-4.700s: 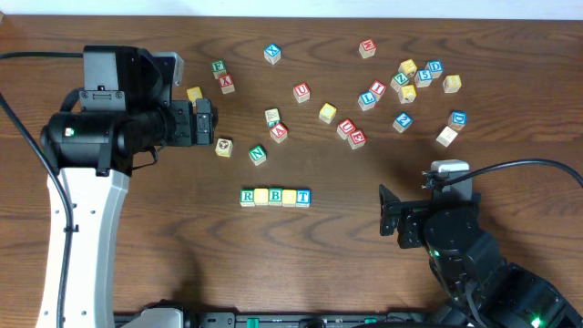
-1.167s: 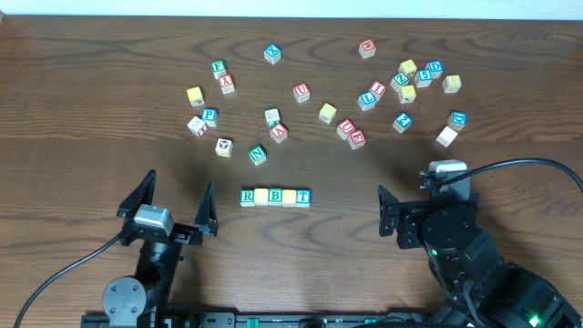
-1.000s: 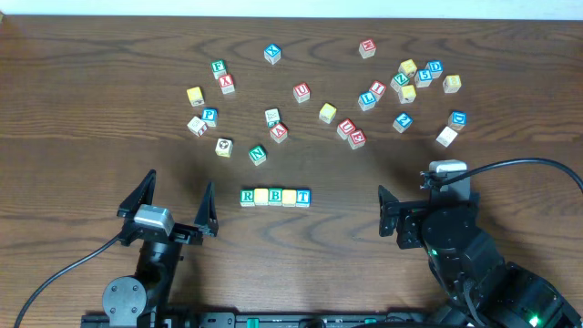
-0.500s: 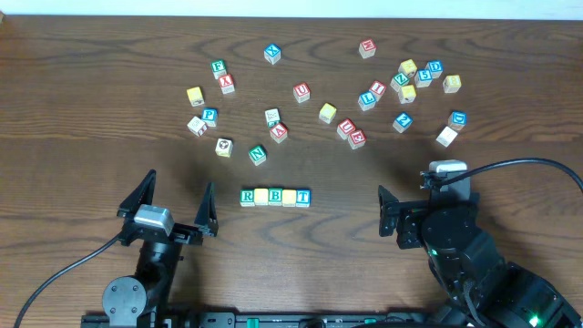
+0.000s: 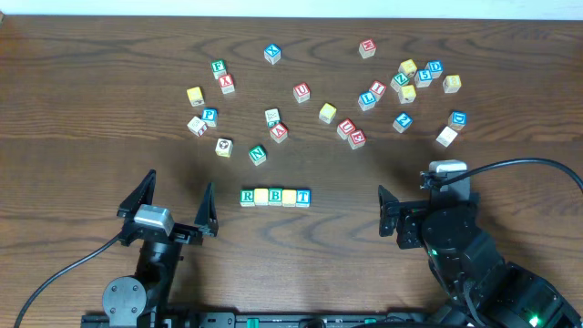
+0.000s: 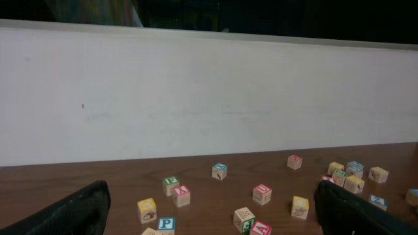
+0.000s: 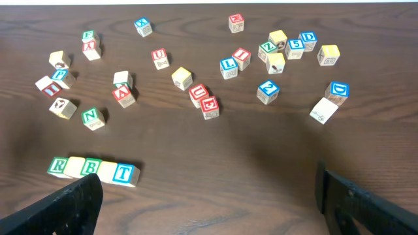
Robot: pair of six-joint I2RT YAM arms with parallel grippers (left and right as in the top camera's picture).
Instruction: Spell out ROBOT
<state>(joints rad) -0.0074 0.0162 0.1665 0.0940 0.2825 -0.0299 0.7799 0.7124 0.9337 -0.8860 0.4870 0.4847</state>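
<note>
- Left gripper (image 5: 175, 200) now is held high at the near-left edge of the dark brown wooden worktop (image 5: 91, 109). In the earliest frame its arm reached out over the far-left cubes. No change in the last second or so.
- Left jaws spread wide, holding nothing; both dark fingers (image 6: 72, 212) show at the bottom corners of the left wrist view.
- Right gripper (image 7: 208, 176) is parked near-right, same pose as before. Its jaws are spread wide and hold nothing.
- The row lies mid-worktop between the two grippers, unmoved, sides touching: green-lettered R wooden cube (image 5: 248, 197), first yellow-faced wooden cube (image 5: 261, 196), green-lettered B wooden cube (image 5: 275, 197), second yellow-faced wooden cube (image 5: 290, 197), blue-lettered T wooden cube (image 5: 303, 197).
- No letter readable on the two yellow tops.
- Loose wooden letter cubes (image 5: 301, 92) are scattered across the far half, well apart from the row, positions unchanged.
</note>
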